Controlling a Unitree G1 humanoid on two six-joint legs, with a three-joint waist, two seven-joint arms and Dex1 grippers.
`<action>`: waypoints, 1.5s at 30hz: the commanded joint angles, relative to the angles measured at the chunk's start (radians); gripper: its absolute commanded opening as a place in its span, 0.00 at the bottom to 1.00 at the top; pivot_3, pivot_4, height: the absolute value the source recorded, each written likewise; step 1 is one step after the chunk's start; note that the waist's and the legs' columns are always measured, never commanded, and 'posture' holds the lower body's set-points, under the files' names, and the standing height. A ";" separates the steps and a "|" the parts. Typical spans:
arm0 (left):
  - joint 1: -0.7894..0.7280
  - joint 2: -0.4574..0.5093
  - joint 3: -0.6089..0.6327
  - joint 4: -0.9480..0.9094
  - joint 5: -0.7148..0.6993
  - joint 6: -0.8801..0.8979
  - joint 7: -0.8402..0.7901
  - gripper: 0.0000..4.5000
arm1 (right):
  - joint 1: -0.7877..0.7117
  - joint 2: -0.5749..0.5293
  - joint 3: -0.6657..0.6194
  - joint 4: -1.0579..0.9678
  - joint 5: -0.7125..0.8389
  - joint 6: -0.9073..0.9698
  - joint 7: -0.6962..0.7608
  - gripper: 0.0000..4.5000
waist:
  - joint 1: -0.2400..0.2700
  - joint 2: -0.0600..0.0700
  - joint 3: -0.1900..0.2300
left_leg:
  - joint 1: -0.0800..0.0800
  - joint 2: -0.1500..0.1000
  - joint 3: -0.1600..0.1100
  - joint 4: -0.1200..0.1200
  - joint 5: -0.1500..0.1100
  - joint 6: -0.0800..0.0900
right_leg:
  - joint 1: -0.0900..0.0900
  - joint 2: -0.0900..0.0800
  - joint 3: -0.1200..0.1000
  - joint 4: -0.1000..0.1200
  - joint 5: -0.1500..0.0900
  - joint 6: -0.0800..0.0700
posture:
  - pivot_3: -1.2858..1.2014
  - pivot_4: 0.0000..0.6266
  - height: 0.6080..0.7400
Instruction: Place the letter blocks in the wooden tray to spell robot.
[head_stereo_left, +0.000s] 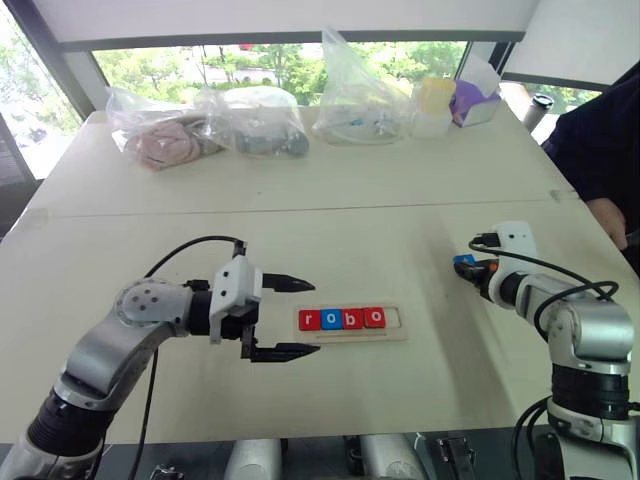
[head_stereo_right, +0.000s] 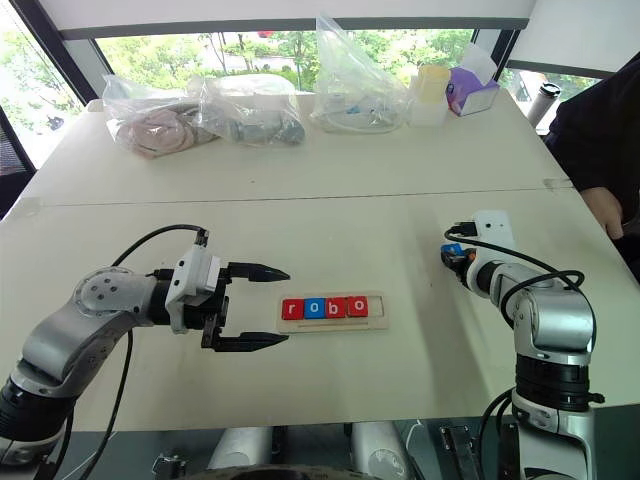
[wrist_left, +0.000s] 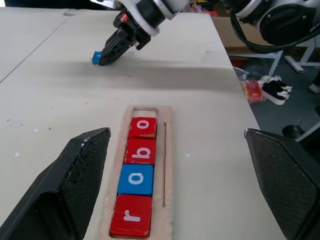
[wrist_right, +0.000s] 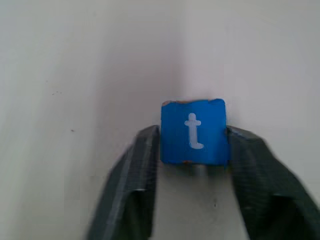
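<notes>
The wooden tray (head_stereo_left: 394, 319) lies on the table in front of me. It holds a row of letter blocks reading r, o, b, o: red r (head_stereo_left: 309, 320), blue o (head_stereo_left: 331, 320), red b (head_stereo_left: 352, 319), red o (head_stereo_left: 374, 317). The slot at the tray's right end is bare. My left gripper (head_stereo_right: 288, 305) is open, level with the tray's left end and pointing along it, holding nothing. Off to the right of the tray, my right gripper (wrist_right: 193, 137) is shut on a blue t block (wrist_right: 193, 131) at the table surface, also seen as a blue block (head_stereo_left: 463, 261).
Several clear plastic bags (head_stereo_left: 255, 120) lie along the table's far edge, with a yellow-lidded container (head_stereo_left: 433, 105) and a purple box (head_stereo_left: 475, 100) beside them. A person in dark clothes (head_stereo_left: 600, 150) sits at the far right. A seam (head_stereo_left: 300, 210) crosses the tabletop.
</notes>
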 joint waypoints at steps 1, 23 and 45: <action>-0.002 -0.009 -0.013 0.008 0.015 -0.041 -0.021 1.00 | 0.024 0.029 -0.002 -0.122 0.042 0.117 -0.015 0.26 | -0.001 0.000 0.000 | 0.000 0.000 0.000 0.000 0.000 0.000 | 0.000 0.000 0.000 0.000 0.000 0.000 | 0.52 0.24 0.99; -0.062 -0.029 -0.014 0.094 0.005 -0.082 -0.107 1.00 | 0.316 0.120 0.010 -0.641 0.267 0.355 -0.174 0.70 | -0.004 -0.001 -0.003 | 0.000 0.001 -0.002 -0.001 0.000 0.000 | 0.000 0.000 -0.002 -0.001 -0.004 0.000 | 0.52 0.24 0.99; -0.011 0.001 0.025 0.000 -0.006 -0.034 -0.023 1.00 | 0.112 -0.609 0.444 0.204 -0.032 -1.010 0.907 0.99 | -0.003 0.000 0.000 | -0.002 0.000 0.001 0.001 0.000 0.001 | -0.001 0.000 0.000 -0.003 -0.004 0.002 | 0.52 0.24 0.99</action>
